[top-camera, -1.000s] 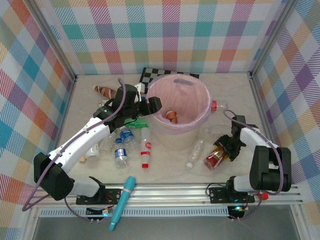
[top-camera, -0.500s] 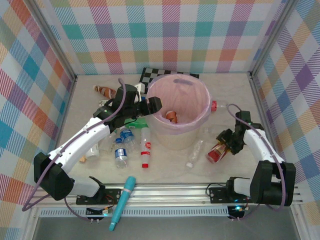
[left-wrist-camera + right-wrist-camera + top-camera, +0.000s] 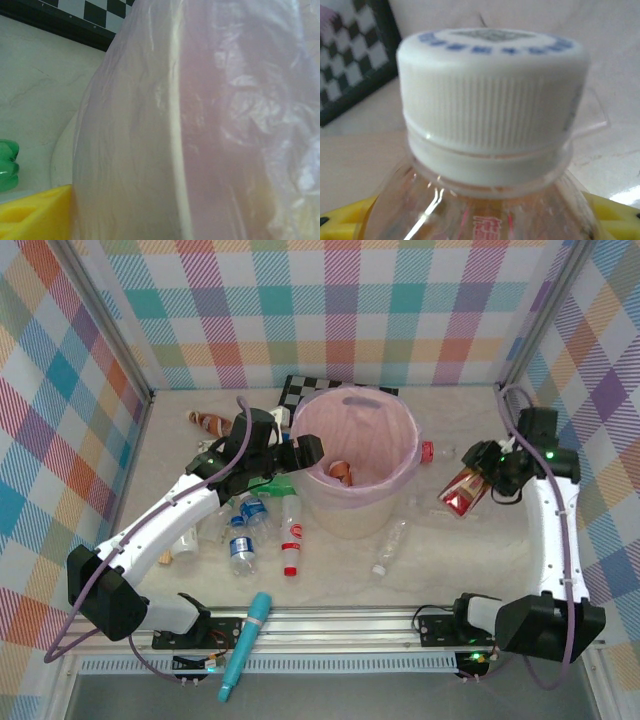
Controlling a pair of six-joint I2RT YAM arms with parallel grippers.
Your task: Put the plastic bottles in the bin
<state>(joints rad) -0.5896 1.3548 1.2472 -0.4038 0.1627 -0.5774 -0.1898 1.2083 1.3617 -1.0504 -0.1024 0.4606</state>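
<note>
Right claw (image 3: 484, 476), gripping red-label bottle (image 3: 462, 490), has swung up from lower right to mid-right beside bin (image 3: 345, 515), drop likely next; left claw (image 3: 305, 450) at rim, grip unreadable.

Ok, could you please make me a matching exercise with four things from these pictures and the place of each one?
Things:
1. red-labelled bottle
2. teal tube
3. checkerboard
4. brown-labelled bottle

Places:
A. inside the bin
B. held between the right fingers
C. at the near edge of the table
D. behind the bin, on the far side

Pairs: 1-B, 2-C, 3-D, 4-A
</note>
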